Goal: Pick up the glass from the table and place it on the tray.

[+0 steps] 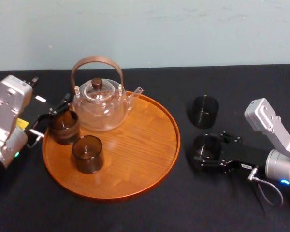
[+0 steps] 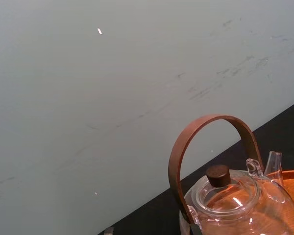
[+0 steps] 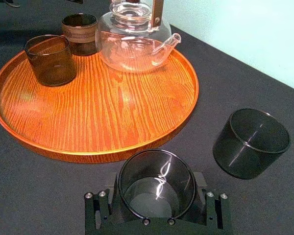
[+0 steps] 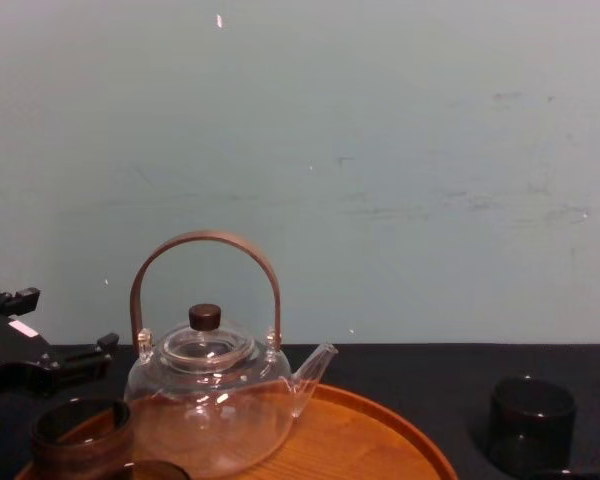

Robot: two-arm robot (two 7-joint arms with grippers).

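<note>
Your target, the glass (image 3: 157, 172), is a short, straight-walled tumbler of smoky dark-brown glass. It is see-through enough that its round base shows from above. It stands upright on the black-cloth table (image 1: 150, 212), just off the right edge of the tray (image 1: 135, 159), a wide, round, orange-brown wooden tray with a low rim.

Your right gripper (image 1: 203, 153) reaches in low from the right, close to the cloth. Its two black fingers (image 3: 99, 215) are open on opposite sides of the glass, so the glass stands between them but is not clasped.

A second dark tumbler (image 1: 203, 111) stands on the cloth just behind the glass, not touching it.

On the tray sit a clear teapot (image 1: 99, 106) with an arched brown handle, a front tumbler (image 1: 87, 153), and a rim tumbler (image 1: 64, 126) at the tray's left edge.

Your left gripper (image 1: 50, 118) is at that left edge, right beside the rim tumbler. It is open and grips nothing.
</note>
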